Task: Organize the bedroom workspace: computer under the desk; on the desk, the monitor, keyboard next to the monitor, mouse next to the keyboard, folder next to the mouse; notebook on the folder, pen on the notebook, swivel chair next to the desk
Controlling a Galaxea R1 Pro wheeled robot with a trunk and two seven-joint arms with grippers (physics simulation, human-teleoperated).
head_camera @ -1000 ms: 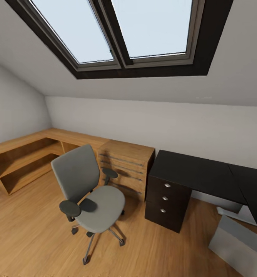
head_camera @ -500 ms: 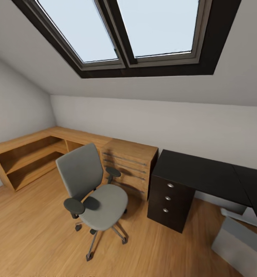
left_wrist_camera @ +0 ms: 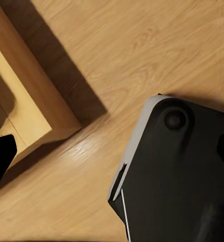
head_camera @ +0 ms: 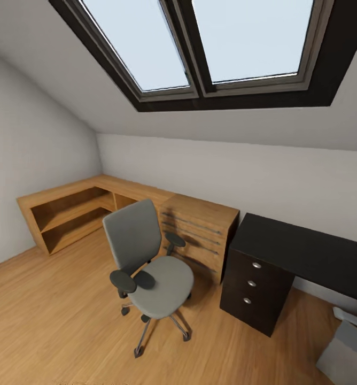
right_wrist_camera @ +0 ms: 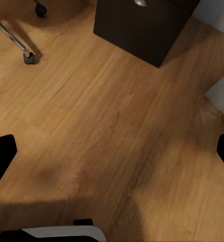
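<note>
Chair (head_camera: 152, 262) beside desk (head_camera: 301, 251) — well beyond jaws.

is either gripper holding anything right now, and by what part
Nothing is held. In the right wrist view the right gripper is open with only bare wood floor between its fingertips. The left gripper is open and empty too.

Pale daylight was admitted through a dark-framed double skylight (head_camera: 221, 53) set in the sloped white ceiling; a low light-wood corner shelving unit (head_camera: 71, 211) was placed along plain white walls (head_camera: 29, 160); warm wood plank flooring (head_camera: 55, 315) was laid throughout.
</note>
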